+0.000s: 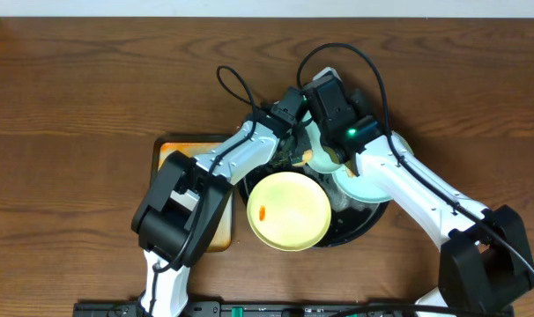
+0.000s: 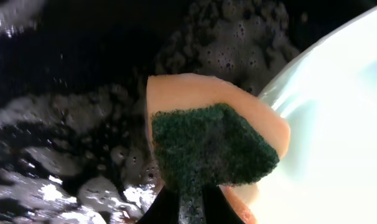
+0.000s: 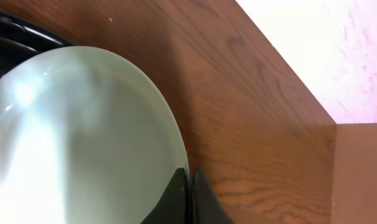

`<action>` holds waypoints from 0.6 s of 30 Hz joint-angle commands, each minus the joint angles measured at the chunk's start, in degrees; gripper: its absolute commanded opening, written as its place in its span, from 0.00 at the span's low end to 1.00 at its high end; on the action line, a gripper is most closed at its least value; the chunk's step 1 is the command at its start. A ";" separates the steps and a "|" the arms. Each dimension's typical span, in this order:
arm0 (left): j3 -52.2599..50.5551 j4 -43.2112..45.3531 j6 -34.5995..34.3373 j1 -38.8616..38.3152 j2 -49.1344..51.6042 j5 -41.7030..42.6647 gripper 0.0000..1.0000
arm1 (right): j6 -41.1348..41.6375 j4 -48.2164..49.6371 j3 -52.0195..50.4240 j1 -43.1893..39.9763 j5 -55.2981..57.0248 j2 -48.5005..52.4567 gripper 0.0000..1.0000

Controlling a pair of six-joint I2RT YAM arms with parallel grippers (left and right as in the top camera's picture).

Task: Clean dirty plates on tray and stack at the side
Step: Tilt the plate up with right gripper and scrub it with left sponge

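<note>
Brown wood-grain tabletop [image 1: 73, 70] is carrying the foamy black tray [image 1: 359, 227]. Your left gripper [image 2: 188, 208] is clamping the sponge [image 2: 195, 93] beside the mint plate [image 3: 83, 137], which your right gripper [image 3: 190, 202] is pinching by its rim at the tray's edge. You are best scrubbing with the green pad [image 2: 213, 146] flat, bracing the rim firmly.

mint plate [image 3: 83, 137] — rim pinched, fingers [image 3: 204, 205] closed

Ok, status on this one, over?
Left gripper shut on sponge, at green plate. Right gripper shut on that plate's rim. Yellow plate lies in tray, orange smear showing. Nothing in the way.
</note>
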 commanded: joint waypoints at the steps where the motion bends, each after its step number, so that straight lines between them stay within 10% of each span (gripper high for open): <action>1: 0.00 -2.75 3.80 1.03 0.11 -6.62 0.08 | 0.07 -0.11 1.29 0.81 0.26 -0.59 0.01; 18: 0.17 -5.75 5.22 1.29 -8.37 -11.98 0.13 | 0.11 -0.72 1.29 0.81 0.26 -0.59 0.01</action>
